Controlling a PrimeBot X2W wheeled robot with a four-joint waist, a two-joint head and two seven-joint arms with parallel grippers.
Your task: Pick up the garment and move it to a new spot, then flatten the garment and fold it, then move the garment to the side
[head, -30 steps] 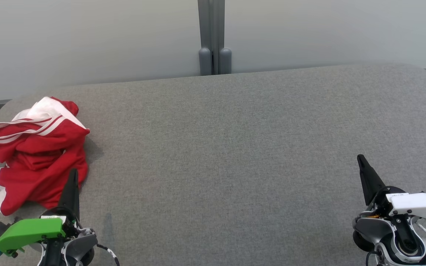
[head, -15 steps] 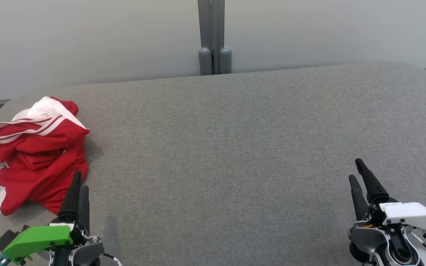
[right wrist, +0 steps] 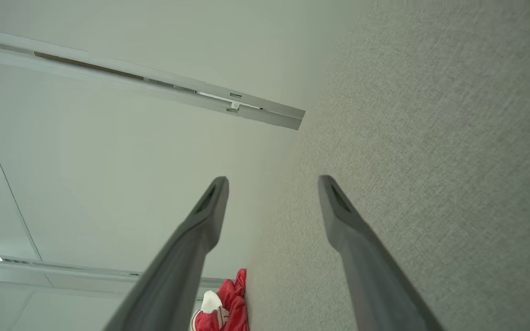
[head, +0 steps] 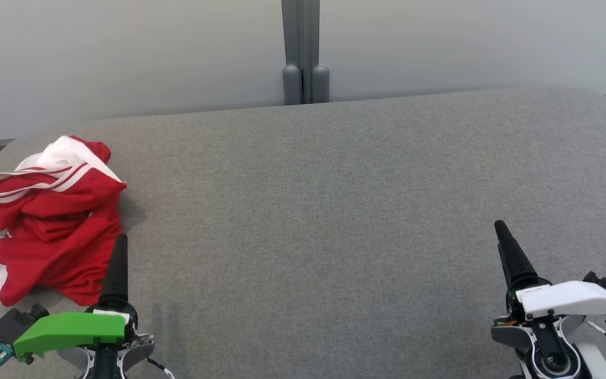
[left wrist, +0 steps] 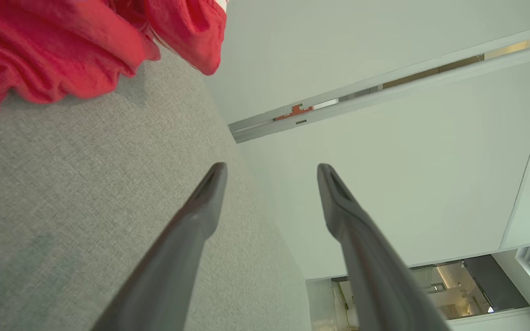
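Note:
A crumpled red garment (head: 50,221) with white stripes lies in a heap at the left end of the grey padded table (head: 313,210). My left gripper (head: 120,239) stands near the front edge, its tip just over the garment's near right hem. In the left wrist view the left gripper (left wrist: 272,168) is open and empty, with the garment (left wrist: 62,50) ahead at upper left. At the lower right, far from the cloth, my right gripper (head: 500,227) sits above bare table. The right wrist view shows the right gripper (right wrist: 273,180) open and empty, with the garment (right wrist: 228,308) small in the distance.
A pale wall with a grey upright post (head: 305,52) runs behind the table's far edge. The garment reaches the table's left edge. Grey surface stretches from the garment to the rounded right end.
Both grippers have gone from shut to open. Both wrists have rolled, so each pair of fingers now lines up edge-on in the head view. The garment has not moved.

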